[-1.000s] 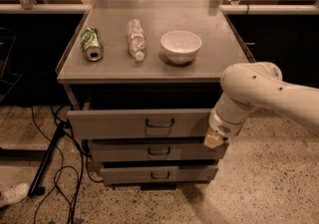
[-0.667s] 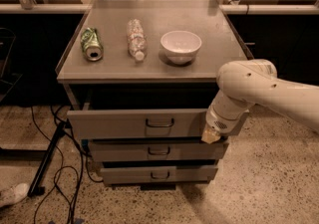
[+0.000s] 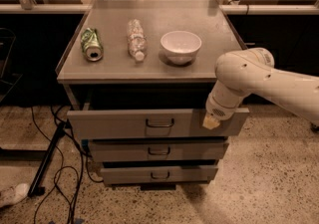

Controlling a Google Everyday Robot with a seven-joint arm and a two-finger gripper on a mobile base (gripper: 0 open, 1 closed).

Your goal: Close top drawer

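1. The top drawer (image 3: pixel 109 124) stands pulled out from the cabinet under the bench (image 3: pixel 149 68), with a dark gap showing between its front and the bench's edge
2. Its flat grey front carries a small metal loop handle (image 3: pixel 160 123) at the middle, and it juts further out than the two shorter drawers below
3. The pale arm (image 3: pixel 259 76) comes in from the right and bends down in front of the cabinet's right side
4. The jaws hang at the arm's lower end, a pale yellowish tip set against the right part of the top drawer's front, to the right of the handle
5. Whether the jaws are open or closed cannot be told, and nothing can be seen in them
6. On the bench, from left to right, lie a green can (image 3: pixel 91 45) on its side, a clear plastic bottle (image 3: pixel 135 40) on its side and a white bowl (image 3: pixel 181 46) standing upright, each apart from the others
7. The middle drawer (image 3: pixel 124 151) and the bottom drawer (image 3: pixel 124 174) each have a small handle of their own
8. Dark cables (image 3: pixel 55 168) trail over the speckled floor (image 3: pixel 269 183) to the left of the cabinet
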